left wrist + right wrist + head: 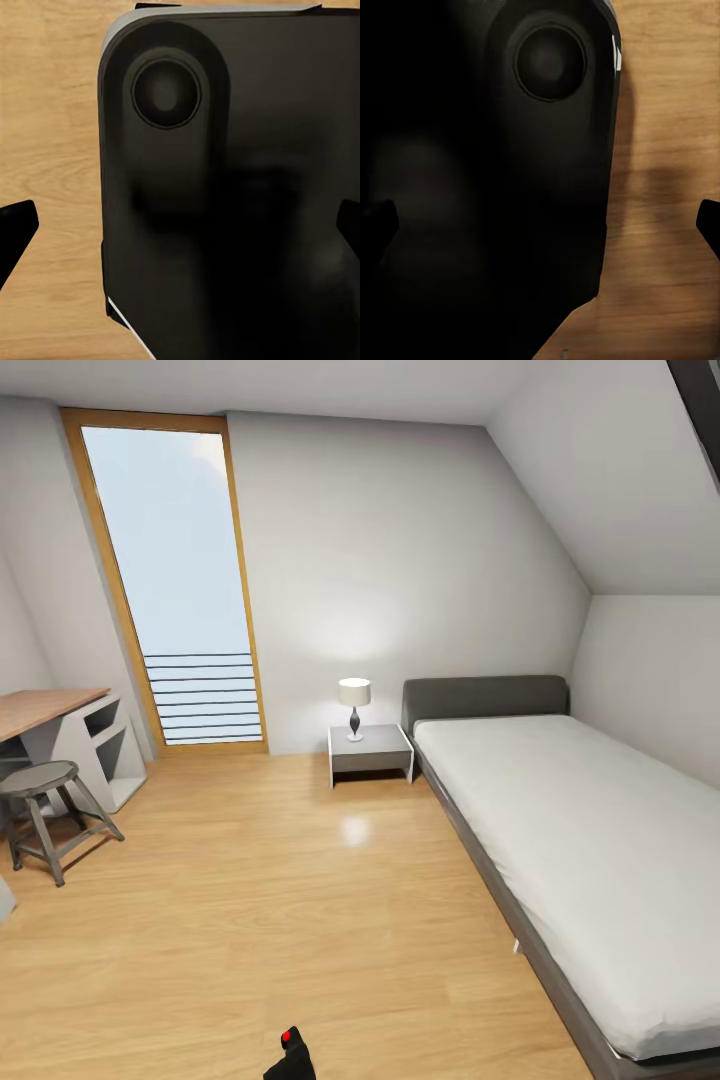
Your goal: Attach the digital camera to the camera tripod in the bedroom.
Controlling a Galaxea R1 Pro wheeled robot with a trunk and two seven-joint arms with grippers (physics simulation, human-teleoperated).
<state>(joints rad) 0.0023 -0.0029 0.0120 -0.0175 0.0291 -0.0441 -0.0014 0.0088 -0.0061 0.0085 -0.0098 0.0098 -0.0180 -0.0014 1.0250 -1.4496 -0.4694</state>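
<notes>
Daylight is coming through a tall wood-framed window [175,575] in the far wall of the bedroom [400,540], and the light wood floor [270,900] is stretching across the middle of the head view. A grey-framed bed [570,840] is lying along the right side, its headboard against the far wall, and just beside the headboard a small white nightstand [371,752] is carrying a lit lamp [354,705]. At the left edge a wood-topped white counter [60,730] is standing against the wall, with a grey round-seated stool [50,810] just in front of it. At the very bottom of the head view, near the middle, a small black shape [290,1058] with a bright red spot is poking into the picture, though what it belongs to cannot be told. In the left wrist view the left tool [180,225] is showing its fingertips [16,225] spread wide apart, with a dark robot body part [240,187] and the floor beyond them. The right tool [544,225] is likewise spread wide over a dark body part [510,165] and wood planks.
</notes>
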